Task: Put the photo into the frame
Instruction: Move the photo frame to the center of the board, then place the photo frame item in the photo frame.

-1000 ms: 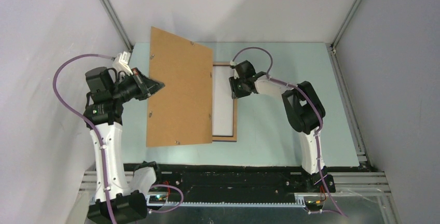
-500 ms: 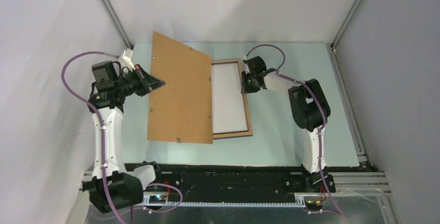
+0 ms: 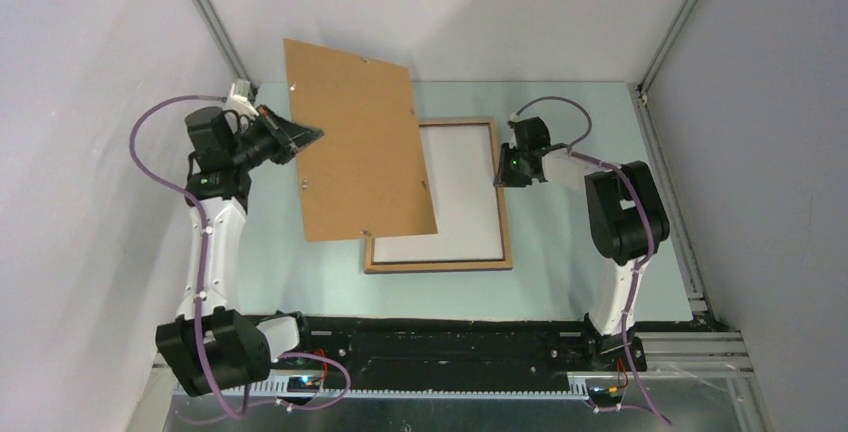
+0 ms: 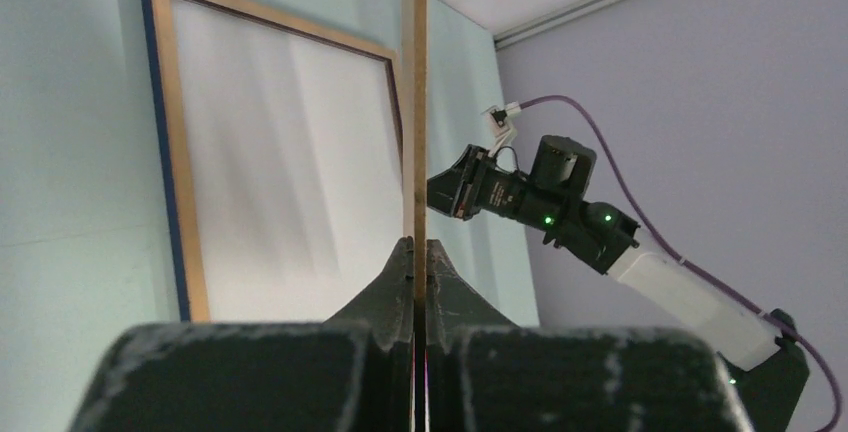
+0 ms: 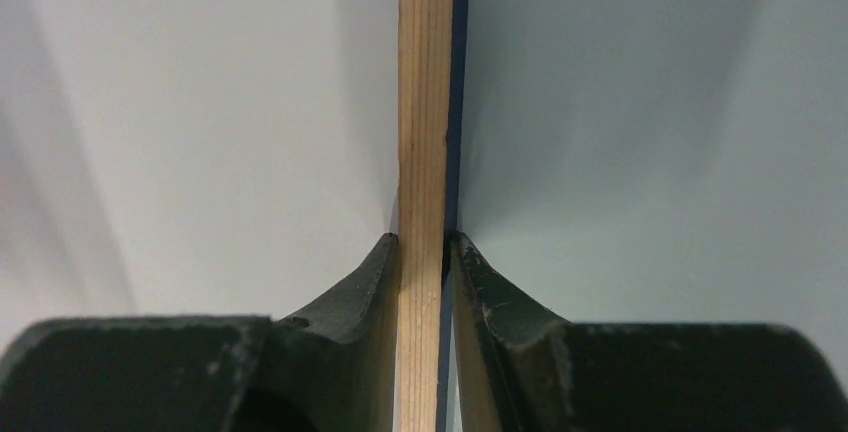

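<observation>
The frame (image 3: 438, 266) lies back-up on the table, its light wood border around a white sheet (image 3: 460, 202) that looks like the photo's plain back. My right gripper (image 3: 500, 170) is shut on the frame's right border (image 5: 425, 102), one finger on each side of the wood strip. My left gripper (image 3: 312, 135) is shut on the left edge of the brown backing board (image 3: 355, 147), which it holds tilted above the table, over the frame's left part. In the left wrist view the board's thin edge (image 4: 420, 102) runs up from between my jaws, and the frame (image 4: 185, 202) lies beyond.
Grey walls and metal rails enclose the pale teal table (image 3: 580, 282) on three sides. The black base rail (image 3: 450, 347) runs along the near edge. The right arm (image 4: 600, 237) reaches in from the right of the frame.
The right gripper has closed on the frame's border and dragged it right, turning it. The left gripper has carried the backing board toward the back, uncovering more of the frame.
</observation>
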Motion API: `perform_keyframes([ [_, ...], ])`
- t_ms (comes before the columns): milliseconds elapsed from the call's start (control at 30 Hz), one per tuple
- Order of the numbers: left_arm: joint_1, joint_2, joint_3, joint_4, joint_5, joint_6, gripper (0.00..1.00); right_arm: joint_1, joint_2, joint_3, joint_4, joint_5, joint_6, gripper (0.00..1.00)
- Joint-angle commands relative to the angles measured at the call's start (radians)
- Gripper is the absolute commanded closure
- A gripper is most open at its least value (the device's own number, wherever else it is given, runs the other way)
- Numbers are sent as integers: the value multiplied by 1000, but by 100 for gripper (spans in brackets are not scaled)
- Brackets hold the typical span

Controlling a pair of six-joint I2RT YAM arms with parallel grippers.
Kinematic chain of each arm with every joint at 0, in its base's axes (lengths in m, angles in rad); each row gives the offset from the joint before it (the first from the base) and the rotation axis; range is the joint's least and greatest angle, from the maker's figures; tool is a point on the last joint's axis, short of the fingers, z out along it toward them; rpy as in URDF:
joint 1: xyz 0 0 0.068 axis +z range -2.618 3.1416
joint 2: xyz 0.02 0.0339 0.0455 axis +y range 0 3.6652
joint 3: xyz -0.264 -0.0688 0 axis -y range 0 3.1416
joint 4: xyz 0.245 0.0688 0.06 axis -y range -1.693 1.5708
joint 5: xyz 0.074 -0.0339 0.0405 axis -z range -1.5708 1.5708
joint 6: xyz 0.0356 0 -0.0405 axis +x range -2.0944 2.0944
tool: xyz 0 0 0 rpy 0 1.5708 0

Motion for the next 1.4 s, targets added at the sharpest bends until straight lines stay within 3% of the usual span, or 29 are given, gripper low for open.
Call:
perform_keyframes([
  [0,-67,29,-65,340,30,-217,100,-46,-75,-88,1,15,28,82],
  [200,-167,89,-95,453,-7,-268,100,-96,-127,-112,1,-8,29,73],
  [333,-222,143,-80,497,8,-305,100,-145,-161,-114,-13,-64,22,48],
  [533,-280,223,-83,557,15,-343,100,-211,-245,-118,-18,-162,-7,33],
  [1000,-359,398,-150,820,39,-497,100,-405,-329,-149,-21,-397,-102,34],
  [1367,-396,473,-166,867,21,-508,100,-517,-322,-178,3,-438,-107,35],
])
